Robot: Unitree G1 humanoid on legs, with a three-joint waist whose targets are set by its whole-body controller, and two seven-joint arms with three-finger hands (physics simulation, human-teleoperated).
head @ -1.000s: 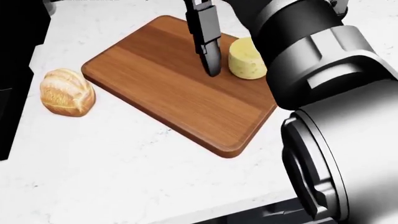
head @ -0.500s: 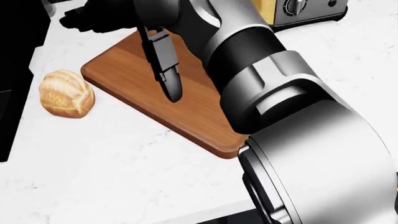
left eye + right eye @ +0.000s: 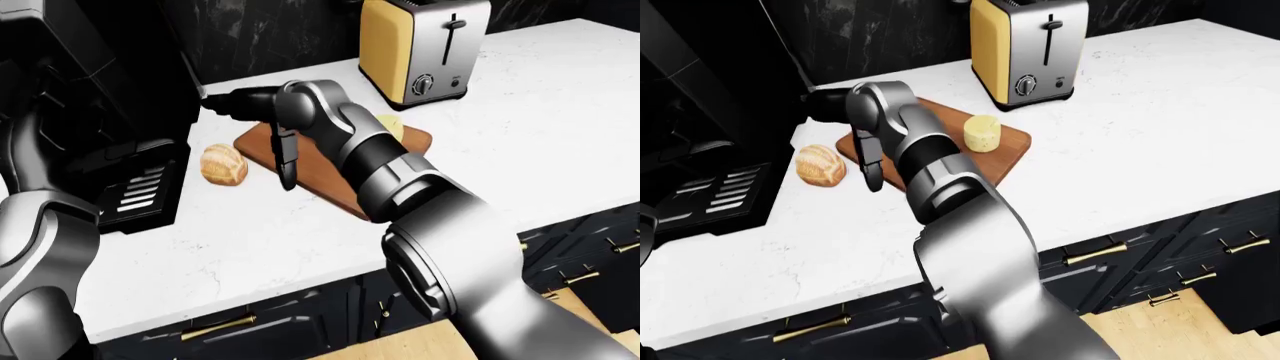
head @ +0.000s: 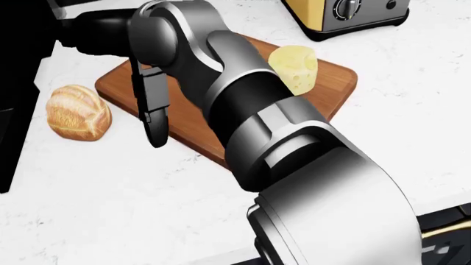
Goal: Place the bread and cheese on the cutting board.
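Observation:
The wooden cutting board (image 4: 335, 85) lies on the white counter. A round yellow cheese stands on its upper right part. The round bread roll (image 4: 77, 111) lies on the counter just left of the board, off it. My right arm reaches across the board. My right hand (image 4: 121, 77) is open and empty above the board's left edge, with one dark finger (image 4: 154, 124) hanging down just right of the bread, not touching it. My left forearm (image 3: 35, 247) shows at the left of the left-eye view. Its hand shows in front of the black stove.
A yellow and silver toaster (image 3: 420, 45) stands above the board by the dark wall. A black stove (image 3: 130, 187) borders the counter on the left, close to the bread. The counter's near edge (image 3: 250, 289) runs above dark cabinets.
My right arm has swung left across the board, from beside the cheese to the board's left edge near the bread. The cheese, hidden half a second ago, shows again.

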